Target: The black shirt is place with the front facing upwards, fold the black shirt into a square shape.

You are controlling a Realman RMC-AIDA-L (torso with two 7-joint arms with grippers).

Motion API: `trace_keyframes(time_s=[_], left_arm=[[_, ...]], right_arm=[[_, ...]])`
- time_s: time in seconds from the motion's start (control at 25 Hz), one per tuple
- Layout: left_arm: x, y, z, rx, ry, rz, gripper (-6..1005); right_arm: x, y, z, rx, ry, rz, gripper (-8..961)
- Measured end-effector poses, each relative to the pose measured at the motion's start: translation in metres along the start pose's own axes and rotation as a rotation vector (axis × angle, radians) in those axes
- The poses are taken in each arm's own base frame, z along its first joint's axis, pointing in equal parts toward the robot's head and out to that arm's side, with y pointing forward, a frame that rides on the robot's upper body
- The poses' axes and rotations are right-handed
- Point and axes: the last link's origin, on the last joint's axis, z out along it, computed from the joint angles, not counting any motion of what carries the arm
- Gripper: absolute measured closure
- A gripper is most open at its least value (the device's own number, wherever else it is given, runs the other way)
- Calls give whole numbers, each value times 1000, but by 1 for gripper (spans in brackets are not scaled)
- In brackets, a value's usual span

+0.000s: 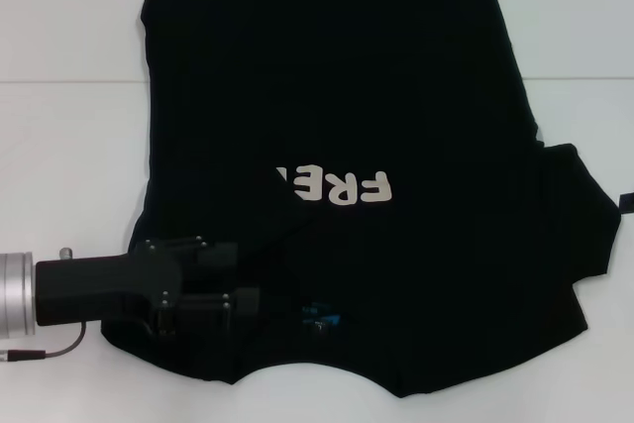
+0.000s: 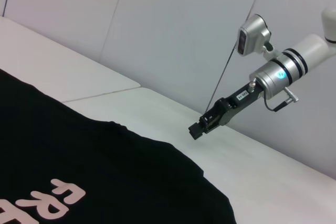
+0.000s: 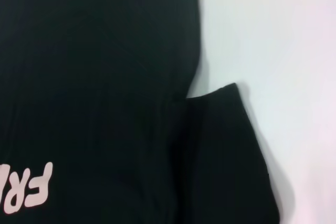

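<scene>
The black shirt (image 1: 347,96) lies flat on the white table (image 1: 59,146), neck toward me. Its left side is folded inward, and the fold hides part of the cream lettering (image 1: 342,186). The small blue label (image 1: 322,317) shows at the neck. My left gripper (image 1: 243,306) is low over the folded edge at the near left, next to the neck. My right gripper (image 2: 198,128) hovers above bare table beyond the shirt's right sleeve (image 1: 575,205). The right wrist view shows that sleeve (image 3: 226,156) spread flat and the lettering (image 3: 31,187).
A seam in the table (image 1: 69,79) runs across at the far side. Bare table lies to the left and right of the shirt. A light wall (image 2: 184,24) stands behind the table's right side.
</scene>
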Motion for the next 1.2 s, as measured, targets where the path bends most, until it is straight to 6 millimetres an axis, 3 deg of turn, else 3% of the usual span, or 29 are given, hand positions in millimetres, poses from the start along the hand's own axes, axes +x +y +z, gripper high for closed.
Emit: trace_keyframes(time_s=[0.28,0.56,1.2], left_arm=[[0,1,0,-13,-12,-12,206],[-2,0,0,-10,-27,-13,206],[-2,0,1,-8,-27,-15,207]], right_arm=[[1,-5,-2,16,21,39,466],[3,-5,9,22,39,65,141],[4,0,23,19,42,62,104]])
